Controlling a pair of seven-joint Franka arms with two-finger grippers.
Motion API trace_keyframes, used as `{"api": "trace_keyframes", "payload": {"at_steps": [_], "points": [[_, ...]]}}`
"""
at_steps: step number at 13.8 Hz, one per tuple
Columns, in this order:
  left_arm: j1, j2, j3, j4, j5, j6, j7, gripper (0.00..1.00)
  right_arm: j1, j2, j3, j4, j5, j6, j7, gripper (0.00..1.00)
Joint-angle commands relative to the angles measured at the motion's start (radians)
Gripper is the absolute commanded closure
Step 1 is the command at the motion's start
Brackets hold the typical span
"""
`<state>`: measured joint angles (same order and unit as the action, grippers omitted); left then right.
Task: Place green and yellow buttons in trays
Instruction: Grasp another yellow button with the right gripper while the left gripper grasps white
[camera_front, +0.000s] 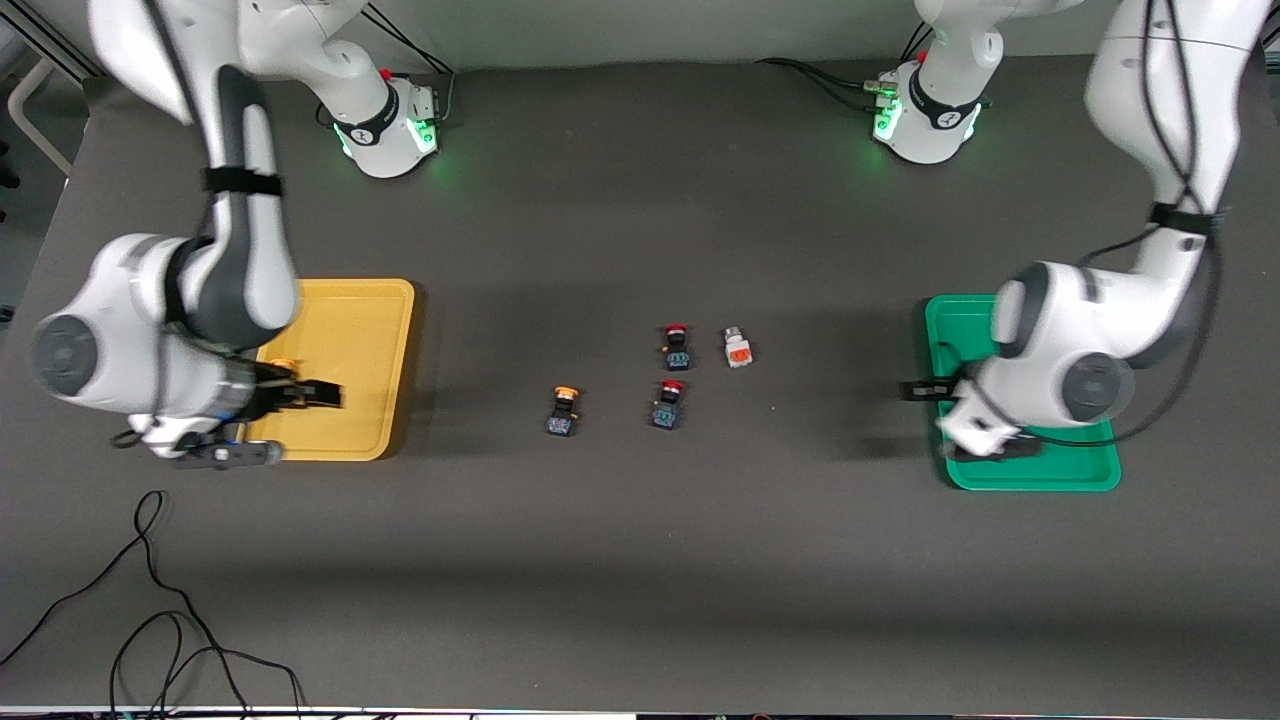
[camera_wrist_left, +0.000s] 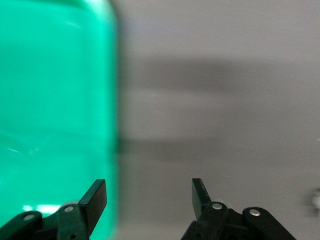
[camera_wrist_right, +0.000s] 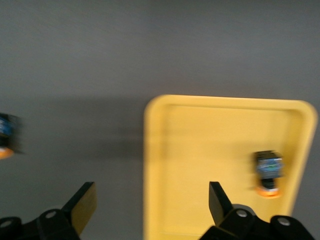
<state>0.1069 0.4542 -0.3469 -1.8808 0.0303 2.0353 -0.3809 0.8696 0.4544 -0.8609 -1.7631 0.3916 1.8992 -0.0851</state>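
I have both pincers released. The right gripper (camera_wrist_right: 150, 197) hangs with its black fingers (camera_wrist_right: 85, 200) spread wide and nothing between them. In the front view it is high over the shallow yellow plastic tray (camera_front: 350, 300), which sits at mid-height at the right arm's end of the dark grey table (camera_front: 640, 560). In that tray lies one small push-button with an orange-yellow cap and a black-blue body (camera_wrist_right: 268, 172), apart from the fingers. The left gripper (camera_wrist_left: 149, 195) is also let go and empty. One finger is over the shallow green plastic tray (camera_front: 1040, 475) at the left arm's end and the other is over the bare table, so it straddles the tray's rim. Most of the green tray is hidden under the left arm in the front view, so I cannot tell what lies in it. In the middle of the front frame four small buttons stand close together. A second orange-yellow-capped button (camera_front: 563, 412) is toward the right arm's end and low in the group. Two red-capped black-blue buttons follow, one upper (camera_front: 676, 347) and one lower (camera_front: 669, 404). A white-bodied button with an orange-red end (camera_front: 737, 347) lies just beside the upper red one, toward the left arm's end. A thin black cable (camera_front: 150, 600) loops across the lower corner of the frame below the right arm.
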Motion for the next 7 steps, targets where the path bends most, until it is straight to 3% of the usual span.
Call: {"api": "trace_keyframes", "payload": {"at_steps": [1,5,7], "points": [[-0.038,0.0,-0.096,-0.006,-0.01,0.019,-0.226,0.2,0.08,0.082,0.043,0.115,0.006,-0.019,0.27,0.0],[-0.197,0.052,-0.098,-0.009,-0.012,0.149,-0.445,0.17,0.081,0.185,0.222,0.247,0.105,0.01,0.505,0.0],[-0.263,0.099,-0.096,-0.012,-0.009,0.234,-0.548,0.17,0.081,0.226,0.253,0.297,0.119,0.049,0.564,0.0]]}}
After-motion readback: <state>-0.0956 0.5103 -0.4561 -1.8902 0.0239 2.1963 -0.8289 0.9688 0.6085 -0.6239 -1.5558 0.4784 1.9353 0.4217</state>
